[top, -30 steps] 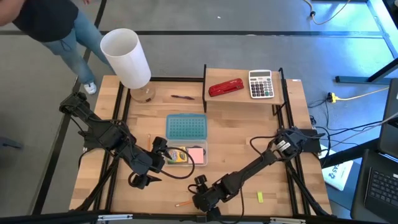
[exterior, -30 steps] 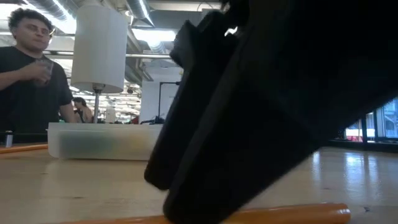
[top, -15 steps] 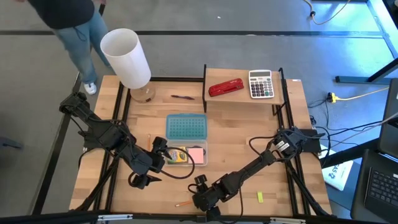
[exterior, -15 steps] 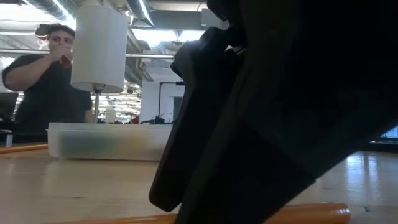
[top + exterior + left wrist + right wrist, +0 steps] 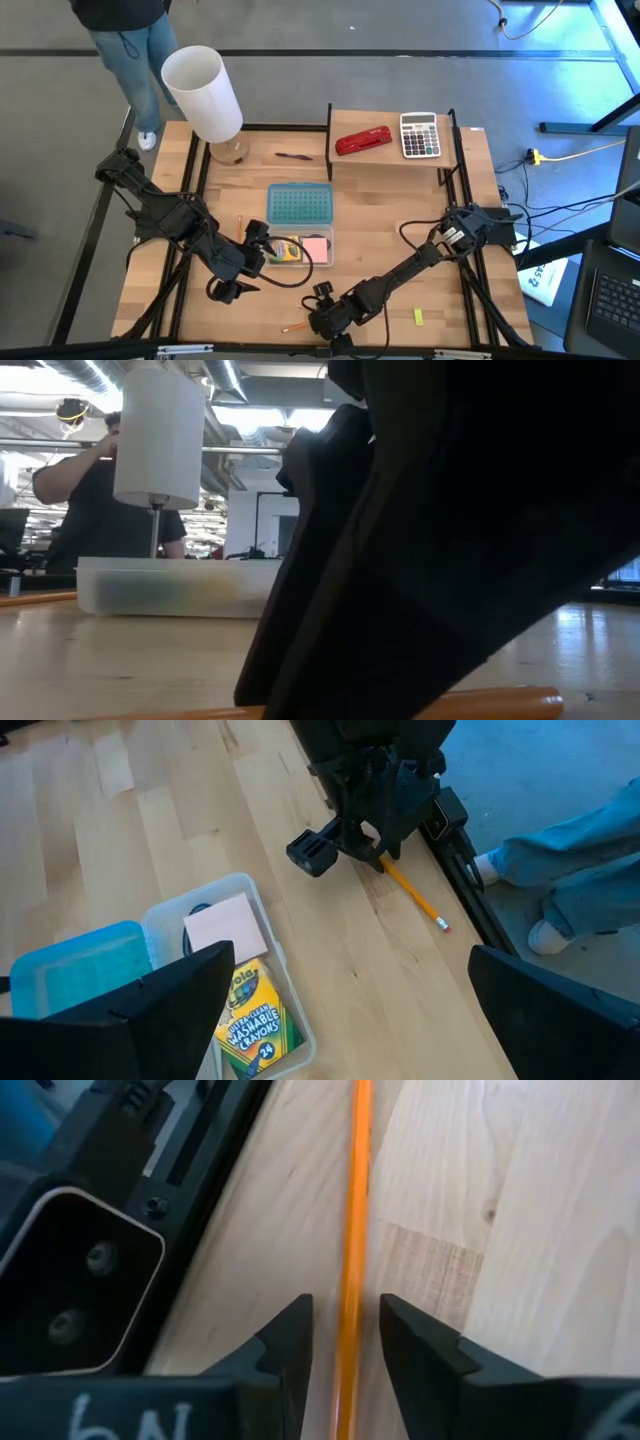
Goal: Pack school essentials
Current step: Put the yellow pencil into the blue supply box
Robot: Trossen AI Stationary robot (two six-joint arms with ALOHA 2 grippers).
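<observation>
Right end effector (image 5: 345, 1335) narrow astride orange pencil (image 5: 352, 1250) at tabletop (image 5: 390, 215) front edge, left end effector (image 5: 238, 275) wide beside clear bin (image 5: 318, 258), lamp (image 5: 205, 95) behind.

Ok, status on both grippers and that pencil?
Right gripper down at table's front edge, fingers astride orange pencil, not clamped. Left gripper open, waiting beside the clear box. Nothing in the way.

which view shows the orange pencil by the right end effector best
The right wrist view: the orange pencil lies between the right end effector's fingers. The left wrist view shows it farther off, the high view only a sliver, the low view a strip at the bottom.
</observation>
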